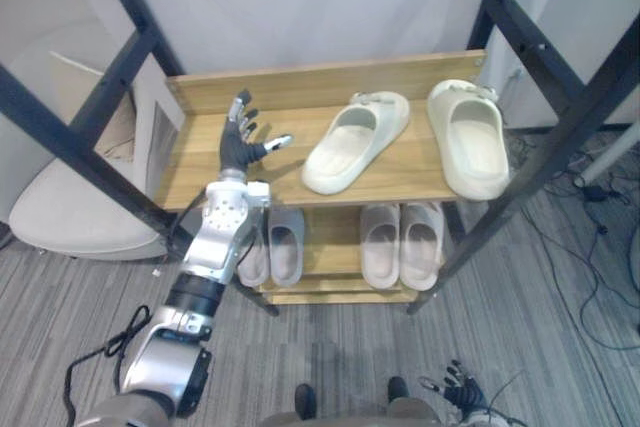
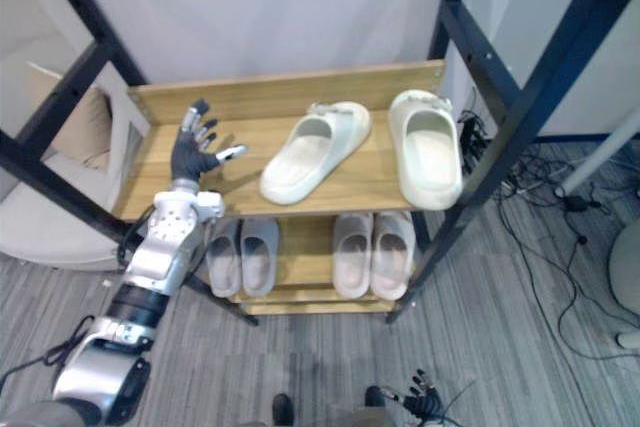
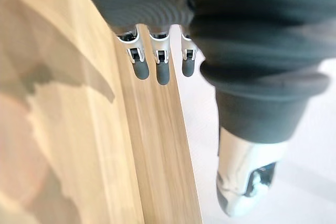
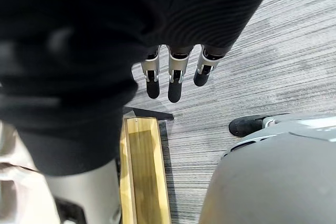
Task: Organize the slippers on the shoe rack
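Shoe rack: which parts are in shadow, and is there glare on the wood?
Left eye view: the top shelf is evenly lit, no glare, and the cream slippers cast only faint shadows. Right eye view: the lower shelf with the grey slippers sits in the top shelf's shade. Left wrist view: some glare on the wood.

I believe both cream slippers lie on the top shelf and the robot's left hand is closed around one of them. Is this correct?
Not quite. The tilted cream slipper and the straight cream slipper do lie on the top shelf, but the left hand is open, apart from both and holding nothing. The left eye view shows this.
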### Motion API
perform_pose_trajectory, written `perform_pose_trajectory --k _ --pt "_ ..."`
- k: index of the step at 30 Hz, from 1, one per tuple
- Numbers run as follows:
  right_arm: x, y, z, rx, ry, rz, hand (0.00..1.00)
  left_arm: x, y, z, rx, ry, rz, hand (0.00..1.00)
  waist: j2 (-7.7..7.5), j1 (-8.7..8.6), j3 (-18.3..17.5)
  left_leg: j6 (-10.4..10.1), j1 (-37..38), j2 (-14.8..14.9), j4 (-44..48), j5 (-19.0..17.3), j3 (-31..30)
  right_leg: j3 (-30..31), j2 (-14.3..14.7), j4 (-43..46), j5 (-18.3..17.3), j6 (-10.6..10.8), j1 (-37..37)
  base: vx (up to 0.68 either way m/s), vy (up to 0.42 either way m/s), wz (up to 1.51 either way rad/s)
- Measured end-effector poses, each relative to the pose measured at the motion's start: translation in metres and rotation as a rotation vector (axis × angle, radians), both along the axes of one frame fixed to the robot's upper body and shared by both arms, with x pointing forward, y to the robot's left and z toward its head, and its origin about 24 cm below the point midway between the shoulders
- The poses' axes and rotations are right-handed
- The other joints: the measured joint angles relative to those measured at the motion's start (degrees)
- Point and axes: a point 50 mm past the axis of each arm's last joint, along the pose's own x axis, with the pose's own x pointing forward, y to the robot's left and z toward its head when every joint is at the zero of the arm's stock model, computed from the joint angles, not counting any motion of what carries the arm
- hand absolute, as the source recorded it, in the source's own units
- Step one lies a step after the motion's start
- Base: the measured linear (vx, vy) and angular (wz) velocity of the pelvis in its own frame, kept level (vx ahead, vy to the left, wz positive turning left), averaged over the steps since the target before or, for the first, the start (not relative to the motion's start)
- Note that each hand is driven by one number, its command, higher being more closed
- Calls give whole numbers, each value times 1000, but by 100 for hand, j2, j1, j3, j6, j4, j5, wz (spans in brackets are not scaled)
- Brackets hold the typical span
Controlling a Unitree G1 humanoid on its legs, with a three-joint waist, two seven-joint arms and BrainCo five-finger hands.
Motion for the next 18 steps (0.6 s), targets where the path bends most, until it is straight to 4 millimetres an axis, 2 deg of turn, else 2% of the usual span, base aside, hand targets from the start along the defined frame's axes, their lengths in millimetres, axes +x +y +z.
perform_pose_trajectory --k 5,11,14,15,18 --pt "0 2 -3 1 19 13 0 -11 -6 -17 -60 53 -71 0 -66 18 -38 -1 0 -6 -48 36 -83 -101 2 -32 2 2 39 -10 -15 9" --pt "1 5 -4 6 29 30 0 -21 -21 -23 -82 64 -168 0 -157 22 -90 2 13 -18 -46 37 -171 -195 1 -36 1 2 134 -1 -9 9" --pt "4 8 -4 8 27 49 0 -26 -32 -29 -68 81 -229 0 -192 29 -111 6 84 -20 -48 40 -195 -237 0 -39 -2 2 185 -55 -10 4" --pt "7 9 -4 9 22 54 0 -28 -44 -31 -71 86 -277 0 -205 37 -122 7 88 -24 -49 40 -220 -255 -3 -42 -11 12 197 -57 -12 6" --pt "8 9 -4 10 20 57 0 -33 -61 -33 -61 89 -353 0 -209 37 -127 11 83 -21 -66 53 -254 -289 -1 -58 -12 15 200 -58 -14 6"
